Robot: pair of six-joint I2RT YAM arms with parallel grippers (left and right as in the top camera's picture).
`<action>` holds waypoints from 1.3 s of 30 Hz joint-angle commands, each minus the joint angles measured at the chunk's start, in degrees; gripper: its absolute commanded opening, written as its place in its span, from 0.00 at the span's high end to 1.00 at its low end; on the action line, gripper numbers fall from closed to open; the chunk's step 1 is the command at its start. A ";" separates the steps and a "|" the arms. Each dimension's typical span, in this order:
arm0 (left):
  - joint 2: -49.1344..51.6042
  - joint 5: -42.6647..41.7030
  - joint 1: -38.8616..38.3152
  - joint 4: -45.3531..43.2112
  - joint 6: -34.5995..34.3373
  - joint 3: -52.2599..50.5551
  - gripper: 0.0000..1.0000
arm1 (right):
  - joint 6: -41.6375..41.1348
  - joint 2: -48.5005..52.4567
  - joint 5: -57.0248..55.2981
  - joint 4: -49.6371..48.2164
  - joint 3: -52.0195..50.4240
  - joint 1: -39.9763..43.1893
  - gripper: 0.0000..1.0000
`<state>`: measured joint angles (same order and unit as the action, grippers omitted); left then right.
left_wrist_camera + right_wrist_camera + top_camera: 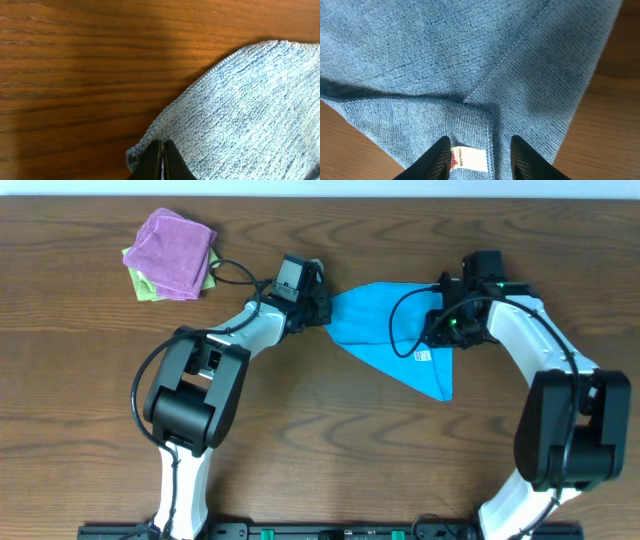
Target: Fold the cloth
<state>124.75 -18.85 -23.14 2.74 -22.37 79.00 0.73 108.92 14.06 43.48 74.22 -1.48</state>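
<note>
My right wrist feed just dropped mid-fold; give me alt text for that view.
The right gripper is open, its fingers straddling a folded corner of the blue cloth, with the white tag between them. The cloth fills most of the frame; wooden table shows at the right and lower left.

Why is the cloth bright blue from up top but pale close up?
Overhead: the cloth looks vivid, evenly lit. Left wrist: it looks pale, and shadow darkens the table at left. Right wrist: greyer blue, weave sharp, shadow along the fold.

The cloth (385, 340) lies on the table (320, 470) between left hand (162, 152) and right hand (479, 150), stacked cloths (170, 252) far left.
</note>
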 commanded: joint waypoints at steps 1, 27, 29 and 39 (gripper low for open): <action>1.49 1.44 0.96 0.48 1.22 1.05 0.94 | 1.01 1.57 2.71 -0.22 0.72 0.68 0.61; 1.49 1.46 1.11 0.46 1.22 1.05 0.94 | 0.76 4.50 12.37 -0.28 0.74 0.02 0.99; 1.49 1.46 1.11 0.46 1.22 1.05 0.94 | 1.73 3.41 13.51 0.28 0.74 -0.79 0.99; 1.46 2.54 1.11 0.44 1.20 1.05 0.95 | 3.48 -0.09 16.44 3.87 0.74 -7.15 0.99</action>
<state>124.75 -18.61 -22.59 2.74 -22.20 79.02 2.52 110.13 27.99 46.57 74.22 -6.87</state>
